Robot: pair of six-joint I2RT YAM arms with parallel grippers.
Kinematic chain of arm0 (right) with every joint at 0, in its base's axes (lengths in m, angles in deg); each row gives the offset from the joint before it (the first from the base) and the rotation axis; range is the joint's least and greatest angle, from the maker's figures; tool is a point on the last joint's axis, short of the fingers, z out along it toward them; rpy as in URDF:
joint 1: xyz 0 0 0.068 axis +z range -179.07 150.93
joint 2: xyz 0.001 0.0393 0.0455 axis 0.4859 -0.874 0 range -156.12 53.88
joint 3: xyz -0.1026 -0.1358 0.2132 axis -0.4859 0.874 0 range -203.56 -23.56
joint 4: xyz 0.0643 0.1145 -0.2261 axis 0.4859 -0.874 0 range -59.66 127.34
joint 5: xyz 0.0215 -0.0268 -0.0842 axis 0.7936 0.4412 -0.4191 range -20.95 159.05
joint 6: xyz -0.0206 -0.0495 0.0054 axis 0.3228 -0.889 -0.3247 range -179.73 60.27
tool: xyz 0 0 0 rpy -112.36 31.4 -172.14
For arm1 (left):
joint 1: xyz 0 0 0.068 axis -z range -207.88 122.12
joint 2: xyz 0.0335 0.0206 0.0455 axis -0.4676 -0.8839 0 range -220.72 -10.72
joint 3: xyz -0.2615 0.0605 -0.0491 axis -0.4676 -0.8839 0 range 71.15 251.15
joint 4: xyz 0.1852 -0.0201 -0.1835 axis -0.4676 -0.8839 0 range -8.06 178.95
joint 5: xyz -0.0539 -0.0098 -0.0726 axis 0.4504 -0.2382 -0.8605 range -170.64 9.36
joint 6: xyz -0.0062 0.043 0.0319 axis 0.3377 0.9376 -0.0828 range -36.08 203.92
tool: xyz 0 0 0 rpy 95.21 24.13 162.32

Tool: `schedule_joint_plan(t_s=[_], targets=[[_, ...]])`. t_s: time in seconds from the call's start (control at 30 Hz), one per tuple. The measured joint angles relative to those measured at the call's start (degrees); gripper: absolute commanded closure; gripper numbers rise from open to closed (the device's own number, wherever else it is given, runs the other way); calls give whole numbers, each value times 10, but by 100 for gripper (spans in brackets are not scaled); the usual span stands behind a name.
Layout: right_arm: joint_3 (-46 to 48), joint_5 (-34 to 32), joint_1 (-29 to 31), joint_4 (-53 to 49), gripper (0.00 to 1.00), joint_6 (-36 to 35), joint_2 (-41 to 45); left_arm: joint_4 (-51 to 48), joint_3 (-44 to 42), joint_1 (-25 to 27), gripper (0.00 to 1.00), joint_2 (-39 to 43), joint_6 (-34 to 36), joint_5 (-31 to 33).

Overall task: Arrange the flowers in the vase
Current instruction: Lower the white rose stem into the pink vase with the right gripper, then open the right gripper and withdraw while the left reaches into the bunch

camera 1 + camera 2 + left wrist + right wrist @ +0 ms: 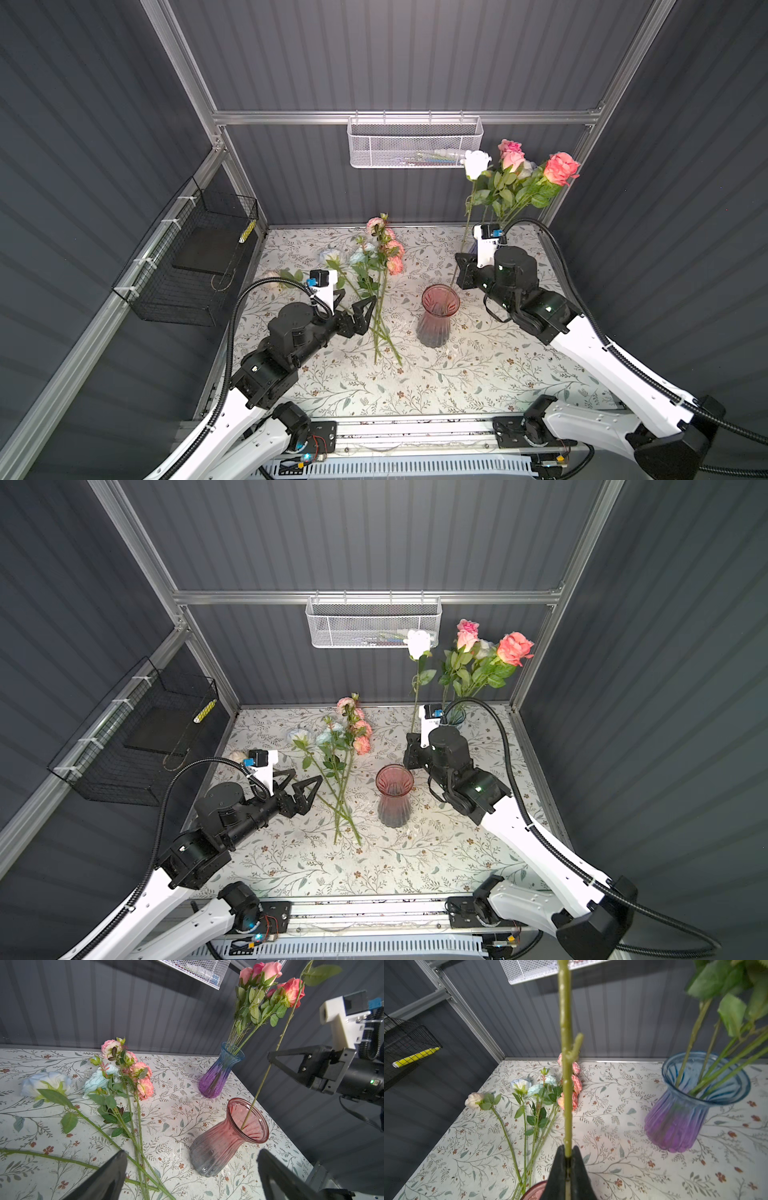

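The pink glass vase (436, 320) (394, 796) (228, 1136) stands mid-table. My right gripper (459, 270) (409, 750) (568, 1153) is shut on the green stem (566, 1084) (270, 1064) of a white rose (476, 164) (417, 643). It holds the rose upright, with the stem's lower end inside the vase mouth. Several flowers (380, 257) (345, 737) (124, 1076) (537, 1093) in pink, pale blue and white lie on the table left of the vase. My left gripper (360, 296) (306, 776) (192, 1155) is open and holds nothing, hovering by their stems.
A blue-purple vase (216, 1076) (685, 1113) at the back right holds pink and coral roses (561, 168) (514, 648). A white mesh basket (415, 141) hangs on the back rail. A black wire basket (191, 266) is fixed to the left wall.
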Motion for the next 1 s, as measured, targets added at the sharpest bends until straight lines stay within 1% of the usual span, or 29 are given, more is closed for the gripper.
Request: schedule_joint_plan(t_s=[0.1, 0.2, 0.27, 0.43, 0.53, 0.6, 0.77, 0.9, 1.0], targets=[[17, 8, 2, 8, 91, 20, 4, 0, 0, 0, 2, -8, 0, 0], [32, 14, 5, 11, 86, 35, 9, 0, 0, 0, 2, -17, 0, 0], [39, 18, 8, 10, 86, 45, 10, 0, 0, 0, 2, -23, 0, 0], [55, 24, 17, 9, 83, 57, 29, 4, 0, 0, 1, -37, 0, -2], [67, 24, 21, 5, 80, 63, 49, 6, 0, 0, 1, -50, 0, -3], [71, 25, 23, 1, 80, 68, 62, 12, -1, 0, 1, -60, 0, -3], [72, 31, 25, -13, 74, 72, 76, 30, -8, 0, 1, -81, -3, -5], [72, 35, 29, -24, 69, 74, 88, 39, -14, 0, 4, -99, -11, 4], [72, 35, 33, -33, 66, 76, 104, 38, -14, 0, 10, -126, -20, 24]])
